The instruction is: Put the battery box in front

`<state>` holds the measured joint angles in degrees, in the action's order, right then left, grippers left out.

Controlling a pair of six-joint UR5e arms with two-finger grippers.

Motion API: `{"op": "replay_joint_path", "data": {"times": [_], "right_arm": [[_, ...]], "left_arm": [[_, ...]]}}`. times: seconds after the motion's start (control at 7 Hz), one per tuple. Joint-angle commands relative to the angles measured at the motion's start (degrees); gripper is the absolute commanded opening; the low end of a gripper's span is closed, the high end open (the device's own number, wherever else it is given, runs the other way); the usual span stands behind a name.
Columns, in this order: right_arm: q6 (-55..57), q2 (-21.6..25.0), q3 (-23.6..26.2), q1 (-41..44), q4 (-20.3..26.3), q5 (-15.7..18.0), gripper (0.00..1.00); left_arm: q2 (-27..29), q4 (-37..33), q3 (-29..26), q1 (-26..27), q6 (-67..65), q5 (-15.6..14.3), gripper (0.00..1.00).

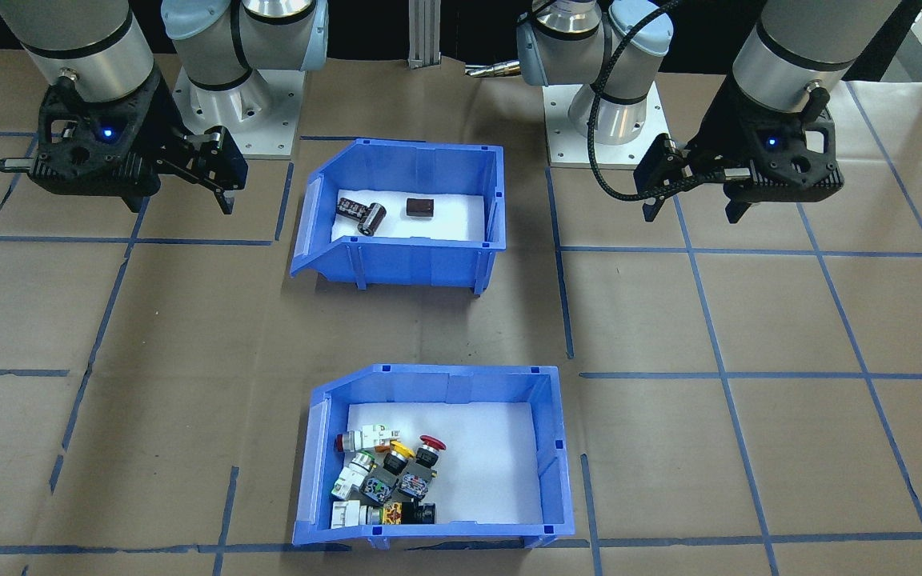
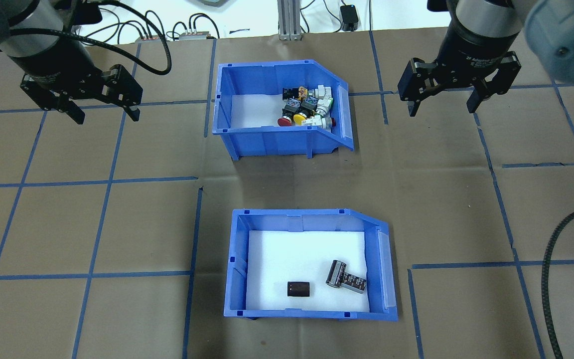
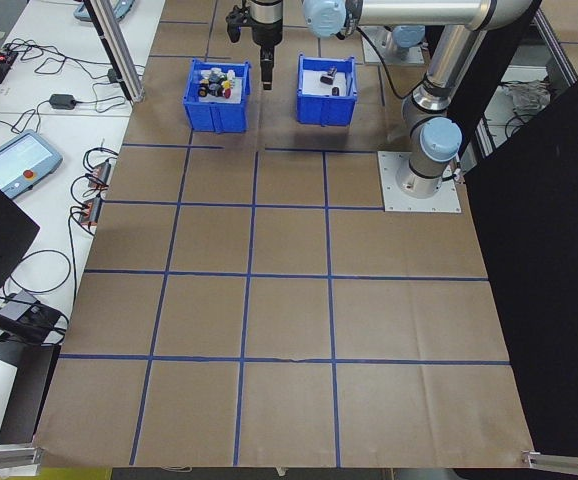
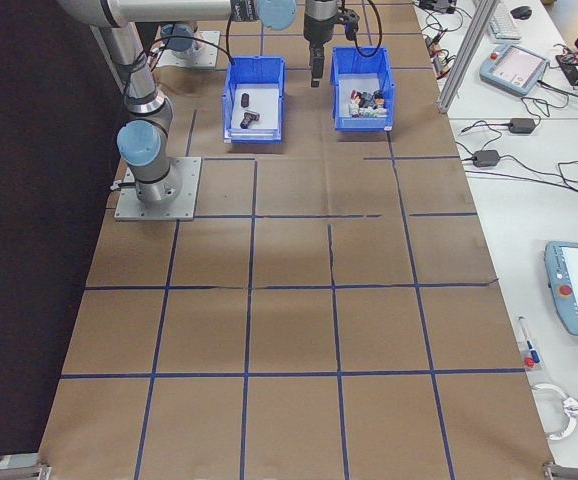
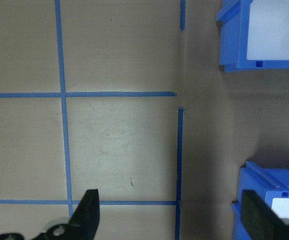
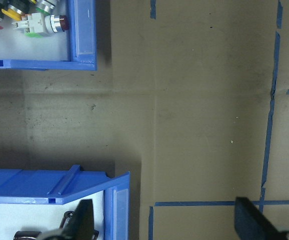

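The battery box (image 2: 312, 315) is a blue bin with a white foam liner. It stands on the robot's side of the table, with dark cylindrical batteries (image 2: 298, 288) lying in it. In the front-facing view the battery box (image 1: 413, 264) is the upper bin. My left gripper (image 2: 106, 117) hangs open over bare table, far left of both bins, with nothing between its fingers. My right gripper (image 2: 441, 108) is open too, up over the table to the right of the far bin. In the right wrist view the battery box's corner (image 6: 49, 185) lies at the lower left.
A like blue bin (image 2: 272, 142) with several colourful push-button switches (image 2: 307, 107) stands farther from the robot, in line with the battery box. Brown paper with blue tape lines covers the table. A strip of bare paper (image 2: 292, 184) separates the two bins.
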<state>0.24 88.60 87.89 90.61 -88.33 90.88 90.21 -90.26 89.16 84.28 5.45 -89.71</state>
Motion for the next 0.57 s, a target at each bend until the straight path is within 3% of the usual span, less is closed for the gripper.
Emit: {"op": "replay_joint_path", "data": {"times": [0.0, 0.43], "right_arm": [[-0.07, 0.0, 0.0, 0.0, 0.09, 0.0, 1.0], [-0.24, -0.18, 0.0, 0.0, 0.0, 0.0, 1.0]], "left_arm": [[1.54, 1.74, 0.14, 0.01, -0.09, 0.23, 1.0], [0.41, 5.0, 3.12, 0.27, -0.36, 0.59, 1.0]]}}
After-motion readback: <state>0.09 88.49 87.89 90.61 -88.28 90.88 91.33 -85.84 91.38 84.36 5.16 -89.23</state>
